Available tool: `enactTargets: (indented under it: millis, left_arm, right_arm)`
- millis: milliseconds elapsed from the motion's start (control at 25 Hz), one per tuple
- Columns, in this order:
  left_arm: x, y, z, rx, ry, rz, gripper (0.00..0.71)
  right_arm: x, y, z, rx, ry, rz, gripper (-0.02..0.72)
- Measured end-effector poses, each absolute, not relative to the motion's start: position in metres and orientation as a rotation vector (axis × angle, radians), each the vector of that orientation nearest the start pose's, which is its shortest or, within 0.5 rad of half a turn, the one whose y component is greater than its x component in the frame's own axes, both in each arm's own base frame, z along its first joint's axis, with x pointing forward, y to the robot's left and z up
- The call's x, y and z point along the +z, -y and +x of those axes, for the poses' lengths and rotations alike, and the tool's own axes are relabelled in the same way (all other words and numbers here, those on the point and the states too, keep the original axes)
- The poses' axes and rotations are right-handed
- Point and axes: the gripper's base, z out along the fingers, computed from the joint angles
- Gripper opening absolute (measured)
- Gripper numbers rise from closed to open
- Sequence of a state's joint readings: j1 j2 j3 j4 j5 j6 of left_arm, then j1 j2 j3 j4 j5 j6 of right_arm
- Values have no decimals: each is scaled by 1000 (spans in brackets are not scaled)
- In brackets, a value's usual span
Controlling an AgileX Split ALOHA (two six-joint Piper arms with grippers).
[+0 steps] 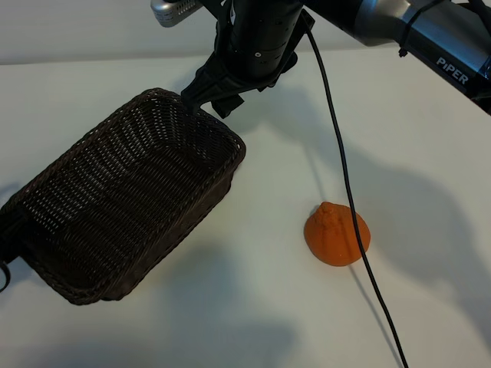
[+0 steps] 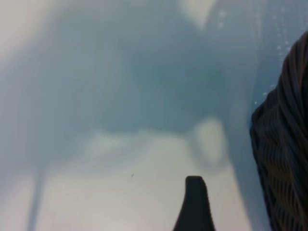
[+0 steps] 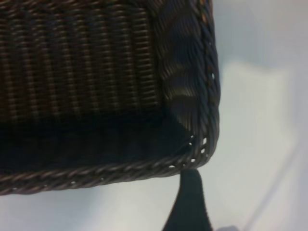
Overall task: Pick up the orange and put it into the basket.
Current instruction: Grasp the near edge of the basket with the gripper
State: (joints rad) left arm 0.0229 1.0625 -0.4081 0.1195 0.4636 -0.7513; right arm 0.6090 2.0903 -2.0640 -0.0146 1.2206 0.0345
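The orange point(image 1: 337, 234) lies on the white table to the right of the middle, its knobby stem bump up, with no gripper near it. The dark brown wicker basket point(image 1: 54, 270) stands at the left and looks bare inside. My right gripper point(image 1: 209, 98) hangs open over the basket's far corner. In the right wrist view one black finger point(image 3: 188, 204) reaches the braided rim point(image 3: 208, 96) at that corner, with nothing between the jaws. Of my left gripper only one black finger point(image 2: 195, 204) shows, over bare table beside the basket's wall point(image 2: 284, 144). It holds nothing.
A black cable point(image 1: 343, 172) hangs from the right arm point(image 1: 430, 38) and runs across the table, passing in front of the orange's right side. White table lies around the orange and in front of the basket.
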Motion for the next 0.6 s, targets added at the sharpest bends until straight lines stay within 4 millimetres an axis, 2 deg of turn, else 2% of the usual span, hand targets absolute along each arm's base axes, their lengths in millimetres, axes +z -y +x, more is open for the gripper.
enactTargets:
  millis: [320, 600]
  left_arm:
    - [188, -7, 181, -204, -2410, -869, 590]
    - [198, -1, 183, -326, -2353, -867, 590]
  right_arm:
    - [303, -263, 376, 176, -2626, -801, 558]
    - [303, -263, 376, 169, -2614, -835, 558]
